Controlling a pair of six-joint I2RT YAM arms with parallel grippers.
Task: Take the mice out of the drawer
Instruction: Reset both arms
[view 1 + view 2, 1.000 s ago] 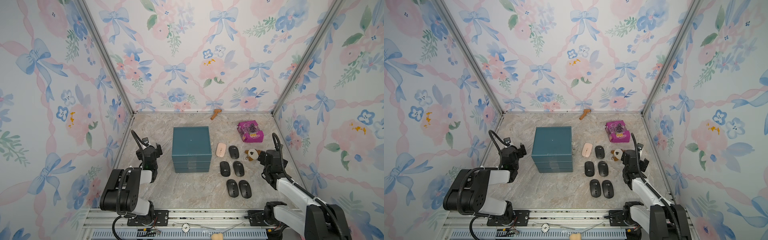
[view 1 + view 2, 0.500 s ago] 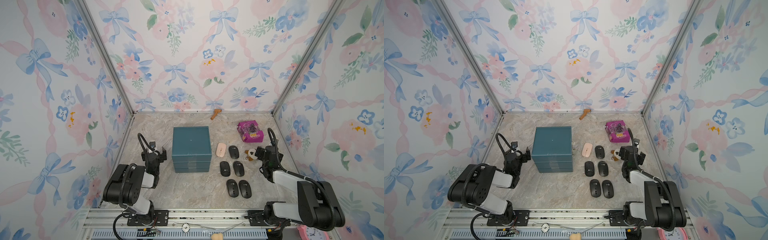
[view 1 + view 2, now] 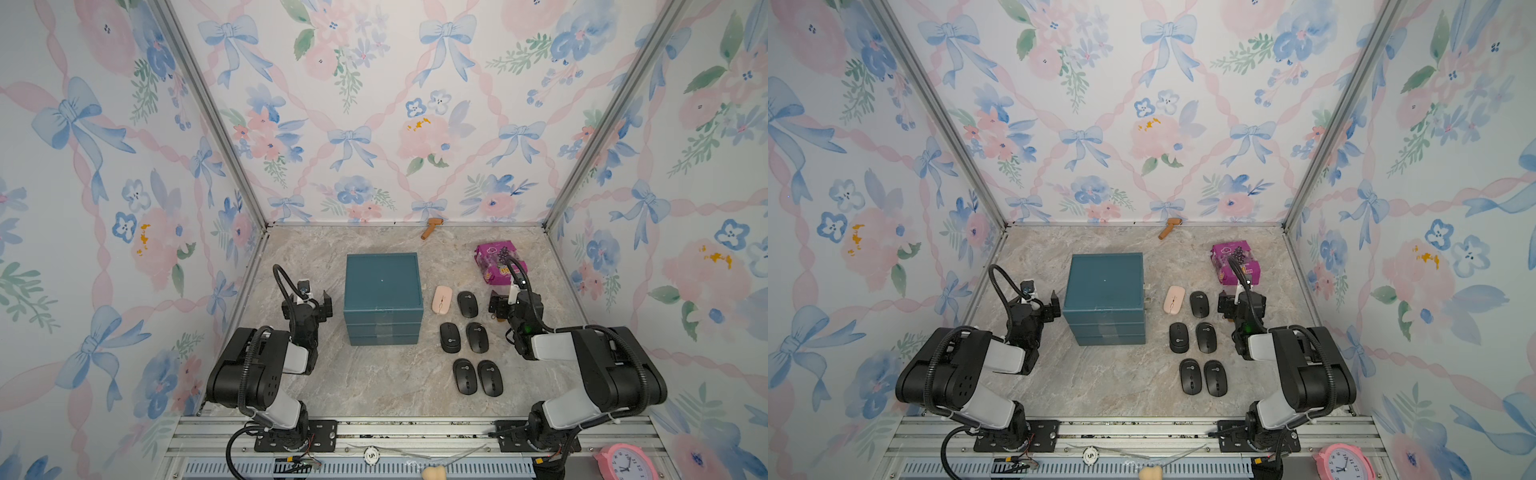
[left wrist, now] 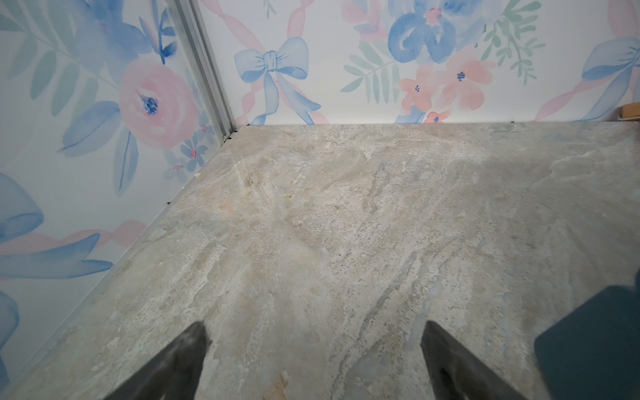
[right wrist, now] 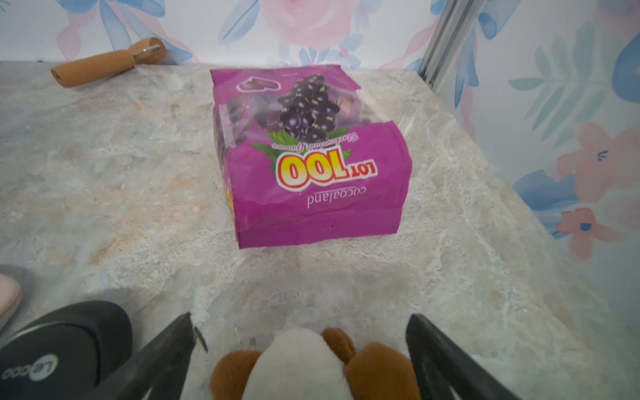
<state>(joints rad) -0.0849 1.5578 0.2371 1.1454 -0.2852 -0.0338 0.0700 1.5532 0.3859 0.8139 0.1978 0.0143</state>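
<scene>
Black mice (image 3: 467, 304): 5. Pink mouse (image 3: 441, 299): 1. 6 total, in 3 rows of 2, right of drawer unit (image 3: 382, 286): 1, w/ 3 drawer fronts. Purple candy bag (image 3: 494, 262): 1, far right. Wooden-handled tool (image 3: 431, 228): 1, far wall. Brown-white plush (image 5: 304, 363): 1. Pink clock (image 3: 621, 463): 1, near right. Robot arms (image 3: 257, 370): 2.

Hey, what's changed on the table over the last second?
The right gripper slid in toward the mice and now stands over the plush keychain, fingers open either side of it; its arm folded up. The left gripper, also open, edged slightly toward the drawer box. Nothing was grasped or released. Mice, drawer box and candy bag stayed put.
</scene>
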